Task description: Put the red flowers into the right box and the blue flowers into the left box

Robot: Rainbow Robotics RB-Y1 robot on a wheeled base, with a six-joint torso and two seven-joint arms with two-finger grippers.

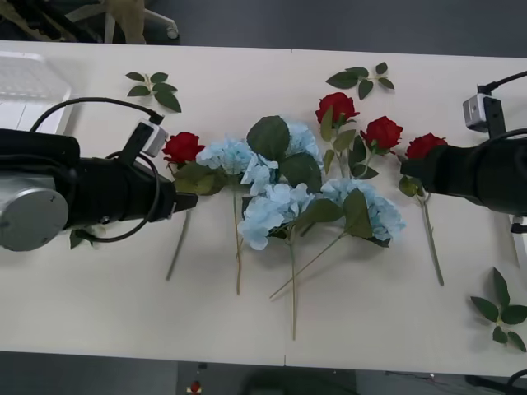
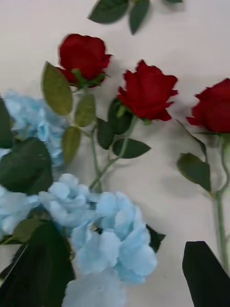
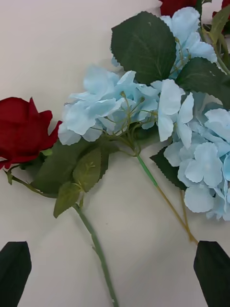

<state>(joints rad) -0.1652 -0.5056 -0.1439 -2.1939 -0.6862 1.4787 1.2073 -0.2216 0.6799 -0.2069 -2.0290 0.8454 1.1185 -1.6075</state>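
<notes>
Several red flowers lie across the table: one at the left (image 1: 183, 148), two in the middle (image 1: 336, 107) (image 1: 383, 132) and one at the right (image 1: 424, 146). The blue flowers (image 1: 272, 210) are heaped between them, stems toward the near edge. My left gripper (image 1: 175, 197) hovers open just above the left rose's leaves; its wrist view shows that rose (image 3: 24, 129) and a blue cluster (image 3: 110, 108). My right gripper (image 1: 403, 169) is open beside the right rose (image 2: 215, 105). The left box (image 1: 25, 82) sits at the far left. A thin white rim (image 1: 519, 226), apparently the right box, shows at the right edge.
Loose green leaf sprigs lie at the back left (image 1: 156, 86), back middle (image 1: 361, 78) and front right (image 1: 498, 313). Bare table runs along the near edge below the stems. A cable loops over the left arm (image 1: 99, 103).
</notes>
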